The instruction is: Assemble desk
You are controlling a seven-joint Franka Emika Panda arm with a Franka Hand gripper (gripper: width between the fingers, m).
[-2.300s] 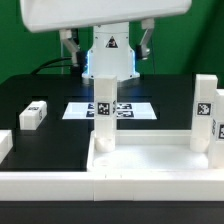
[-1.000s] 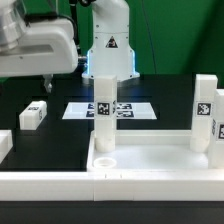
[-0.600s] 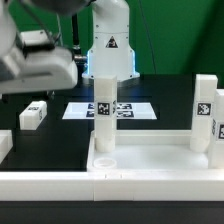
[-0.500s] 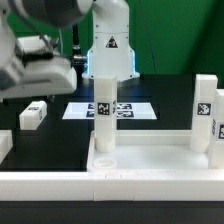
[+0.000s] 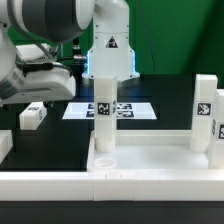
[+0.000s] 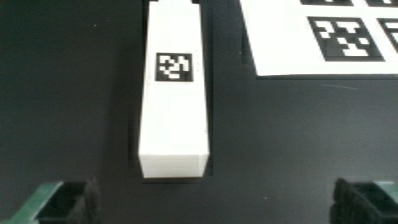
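Hand [image 6: 210,200] w/ fingers wide apart, holding nothing, above a loose leg [image 6: 175,95] lying on the black surface [image 6: 71,90], marker board [image 6: 347,35] nearby.

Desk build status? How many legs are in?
Done: three legs stand upright at the desk top. In hand: nothing yet; the gripper hangs open over a loose leg lying on the table. Left: grasp it and seat it, plus any further legs, none in view.
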